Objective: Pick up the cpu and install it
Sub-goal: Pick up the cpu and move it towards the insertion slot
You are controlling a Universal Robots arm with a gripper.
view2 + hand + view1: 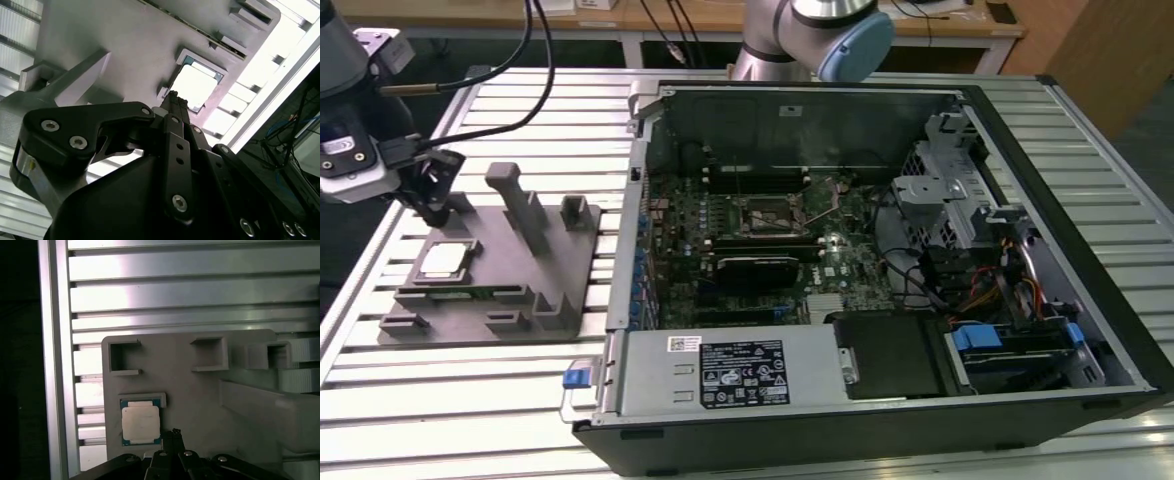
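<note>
Far over at the exterior view's left, the gripper (pixel 434 212) hangs above the grey fixture tray (pixel 507 262). In both wrist views its fingertips look drawn together into one narrow point with nothing between them (pixel 174 95) (pixel 173 432).

Just below it in the exterior view, the cpu (pixel 443 260) lies flat in a shallow square pocket of the tray, pale metal plate facing up. From the wrist cameras (pixel 196 86) (pixel 141 422) the tips sit near one edge of the chip, and as far as I can tell they're clear of it.

I'd guess the chip is light and quite stiff, with a smooth top that would slip under any pinch from above. The underside is likely delicate. The sensible hold is across two opposite edges of the thin darker rim, with the chip kept level. The pocket's low walls leave little room beside it, so the fingers would need to spread first and then come down squarely.

Further right, the open computer case (pixel 814 120) lies on the slatted table (pixel 440 410), the motherboard socket (pixel 767 212) near the frame's middle, well apart from the tray.
</note>
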